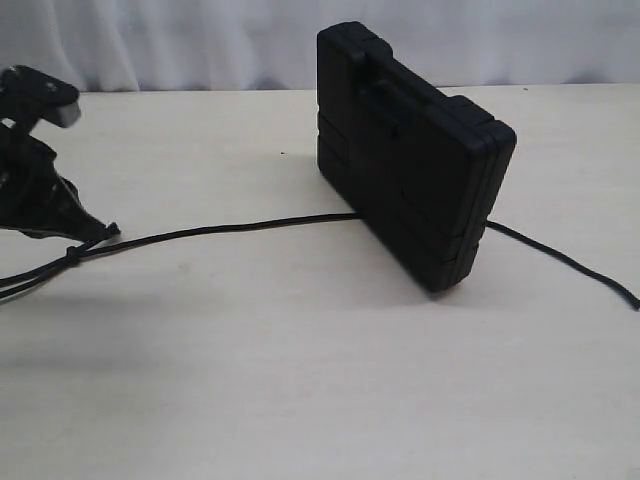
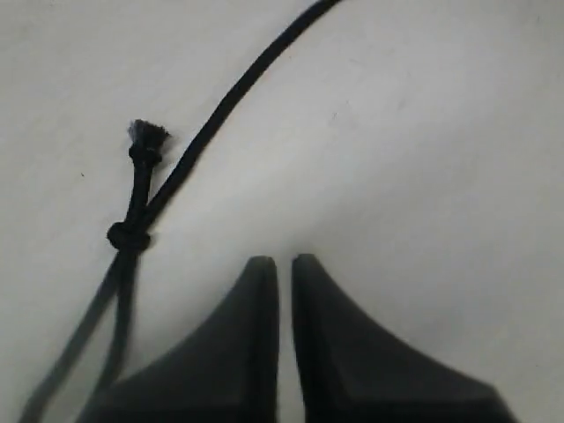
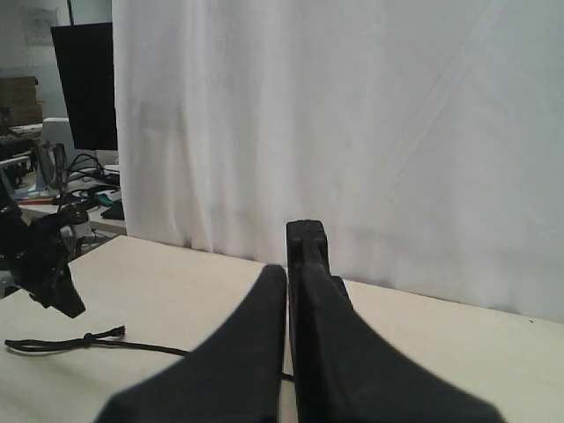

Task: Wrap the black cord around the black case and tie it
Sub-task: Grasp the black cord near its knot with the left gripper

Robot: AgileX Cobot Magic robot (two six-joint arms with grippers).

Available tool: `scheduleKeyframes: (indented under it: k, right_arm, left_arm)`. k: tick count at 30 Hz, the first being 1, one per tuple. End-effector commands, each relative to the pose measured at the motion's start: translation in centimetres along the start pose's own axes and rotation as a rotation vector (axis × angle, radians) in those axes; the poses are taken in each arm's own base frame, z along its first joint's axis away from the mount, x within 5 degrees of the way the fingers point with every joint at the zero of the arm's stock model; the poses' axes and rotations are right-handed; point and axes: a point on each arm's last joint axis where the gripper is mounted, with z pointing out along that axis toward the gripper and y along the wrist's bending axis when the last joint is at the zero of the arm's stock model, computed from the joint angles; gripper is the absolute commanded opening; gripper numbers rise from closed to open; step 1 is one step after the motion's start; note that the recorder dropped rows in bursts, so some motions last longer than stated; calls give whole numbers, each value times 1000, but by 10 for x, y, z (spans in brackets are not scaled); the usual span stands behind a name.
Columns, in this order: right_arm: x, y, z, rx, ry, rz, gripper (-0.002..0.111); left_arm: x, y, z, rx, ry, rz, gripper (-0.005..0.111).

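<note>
The black case [image 1: 410, 160] stands upright on its edge on the pale table [image 1: 300, 380]. The black cord [image 1: 230, 228] lies on the table and runs from the left up to the case. It shows again at the right of the case [image 1: 570, 262]. My left gripper [image 1: 92, 228] is low at the cord's left end. In the left wrist view the cord [image 2: 220, 110], with its small knot [image 2: 129, 235] and frayed end, lies beside the gripper [image 2: 284, 262]. Those jaws stand a narrow slit apart, with nothing between them. My right gripper [image 3: 288, 269] is shut and empty, up in the air, pointing at the case [image 3: 306, 240].
A white curtain [image 1: 200, 40] hangs behind the table's far edge. In the right wrist view the left arm [image 3: 44, 264] is at the table's left end, with desks and a monitor [image 3: 84, 84] beyond it.
</note>
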Motion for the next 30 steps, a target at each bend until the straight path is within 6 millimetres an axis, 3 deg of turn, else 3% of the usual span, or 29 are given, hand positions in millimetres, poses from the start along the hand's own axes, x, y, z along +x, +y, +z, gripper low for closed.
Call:
scheduleKeyframes:
  k: [1,5,9,13,18,20,24,28,30]
  right_arm:
    - [4,0,1,-1,30,-3,4]
    - [4,0,1,-1,30,-3,4]
    - [5,0,1,-1,45,-3,4]
    - [6,1,1,-4,57,0,4]
    - [7,1,1,-5,66,0,4]
    - [7,1,1,-5,68,0,4]
    - [7,1,1,-5,68,0,4]
    - [7,1,1,-5,68,0,4]
    - [7,1,1,-5,68,0,4]
  left_arm:
    - [-3,20,26,-105,95,254,27]
    - [-2,39,45,-254,129,240,52]
    - [-2,44,70,-201,224,202,52]
    - [4,47,87,-183,285,348,52]
    - [1,46,89,-176,251,314,17]
    - [2,43,89,-150,254,270,7]
    - [5,41,89,-127,282,248,0]
    - [5,42,89,-124,281,294,0]
    - [3,42,89,-127,269,330,7]
